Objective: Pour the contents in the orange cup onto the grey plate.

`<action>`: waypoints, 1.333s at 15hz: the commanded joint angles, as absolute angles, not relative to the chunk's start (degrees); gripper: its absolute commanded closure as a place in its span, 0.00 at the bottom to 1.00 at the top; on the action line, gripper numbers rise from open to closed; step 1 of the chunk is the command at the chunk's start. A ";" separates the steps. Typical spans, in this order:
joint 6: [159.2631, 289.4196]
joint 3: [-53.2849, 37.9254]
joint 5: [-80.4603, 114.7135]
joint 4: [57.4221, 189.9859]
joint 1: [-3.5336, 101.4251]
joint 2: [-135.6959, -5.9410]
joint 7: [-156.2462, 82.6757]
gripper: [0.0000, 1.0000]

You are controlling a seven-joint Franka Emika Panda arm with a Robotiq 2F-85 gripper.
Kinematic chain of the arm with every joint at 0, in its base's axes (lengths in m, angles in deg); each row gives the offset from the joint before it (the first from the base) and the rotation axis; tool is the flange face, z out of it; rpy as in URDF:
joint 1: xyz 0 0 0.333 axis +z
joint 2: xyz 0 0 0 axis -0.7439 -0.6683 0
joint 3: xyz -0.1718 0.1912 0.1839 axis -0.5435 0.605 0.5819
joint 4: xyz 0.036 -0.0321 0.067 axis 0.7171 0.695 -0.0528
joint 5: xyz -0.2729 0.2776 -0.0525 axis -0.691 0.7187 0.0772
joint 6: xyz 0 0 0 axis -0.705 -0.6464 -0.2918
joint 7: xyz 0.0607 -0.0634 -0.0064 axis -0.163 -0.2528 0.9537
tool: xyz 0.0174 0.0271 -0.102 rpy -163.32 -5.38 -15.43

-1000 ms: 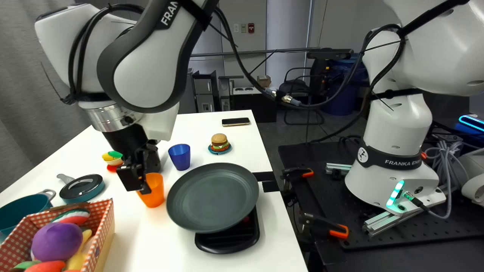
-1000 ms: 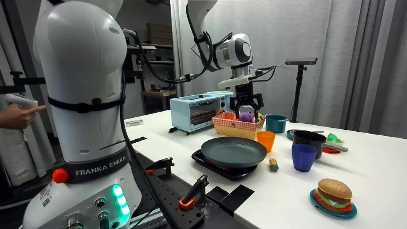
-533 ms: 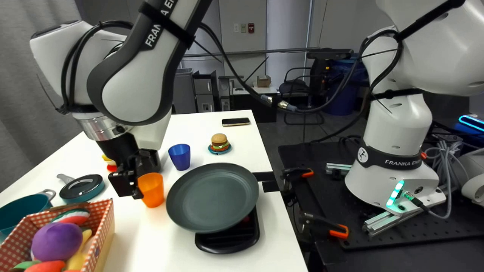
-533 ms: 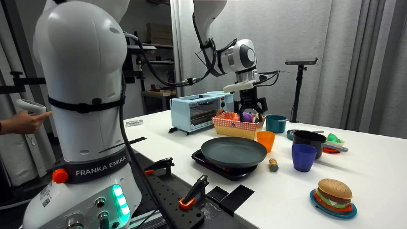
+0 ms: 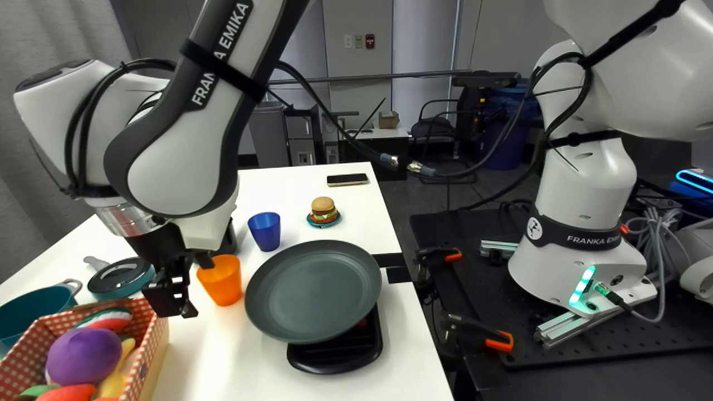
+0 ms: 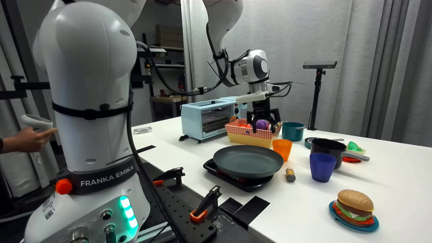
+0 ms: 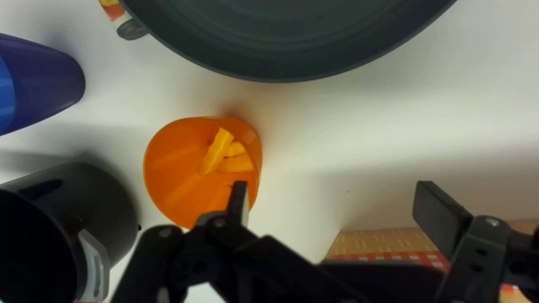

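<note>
Black two-fingered end effector (image 7: 334,202) gapes wide, gripping nothing. Bright-orange plastic tumbler (image 7: 189,183), thin yellow sticks (image 7: 217,153) inside, stands upright on white tabletop (image 7: 337,126), outside finger gap, towards round black pot (image 7: 90,198); sideways shift likely needed.

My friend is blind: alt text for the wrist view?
Bright orange, tapered plastic cup holding small yellow sticks, partly hidden by an open black gripper. A round, dark grey plate is cropped at top; a blue plastic cup and round black pot at left.
</note>
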State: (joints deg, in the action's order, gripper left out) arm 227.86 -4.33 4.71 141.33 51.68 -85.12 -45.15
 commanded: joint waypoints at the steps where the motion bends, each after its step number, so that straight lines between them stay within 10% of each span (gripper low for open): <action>1: 227.98 -5.90 6.21 138.35 53.48 -87.46 -46.92 0.00; 20: 227.82 -8.37 5.72 137.81 56.04 -88.20 -54.08 0.00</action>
State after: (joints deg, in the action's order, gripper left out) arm 227.85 -7.16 4.72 137.91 54.89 -88.14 -53.91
